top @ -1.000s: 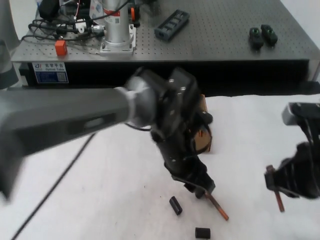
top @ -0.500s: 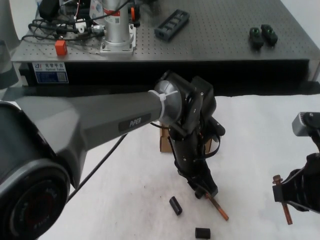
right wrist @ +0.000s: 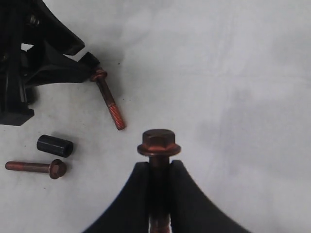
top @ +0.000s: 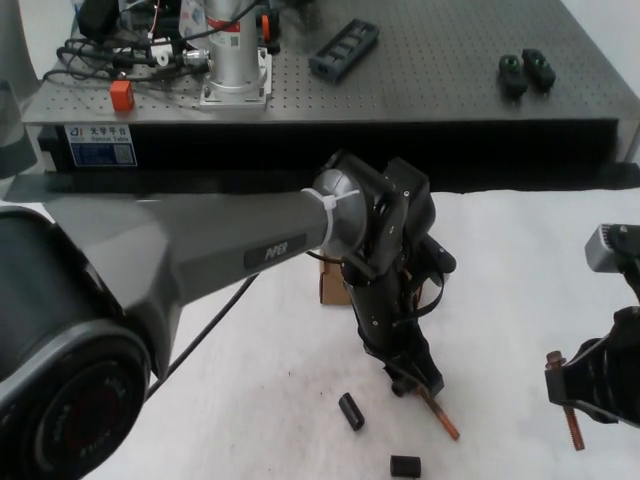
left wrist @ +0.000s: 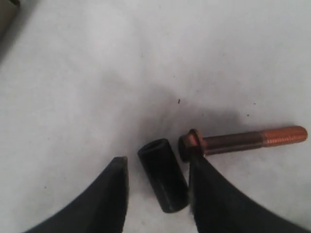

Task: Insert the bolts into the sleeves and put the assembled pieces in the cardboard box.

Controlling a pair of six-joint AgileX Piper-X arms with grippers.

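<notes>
Perforated metal table point(top: 440, 70) at the back; on its left part a metal post point(top: 235, 50), an orange block point(top: 121, 95), a tangle of cables point(top: 130, 50); near its middle a dark slotted tray point(top: 343, 48); toward its right two small black parts point(top: 525, 72); before it, white cloth point(top: 520, 260).

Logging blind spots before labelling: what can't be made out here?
- High view: cardboard box mostly hidden behind the left arm; contents unseen.
- Right wrist view: shank of the held bolt hidden inside the right pincer.
- Left wrist view: a finger of the left pincer overlaps the sleeve; contact unclear.
</notes>
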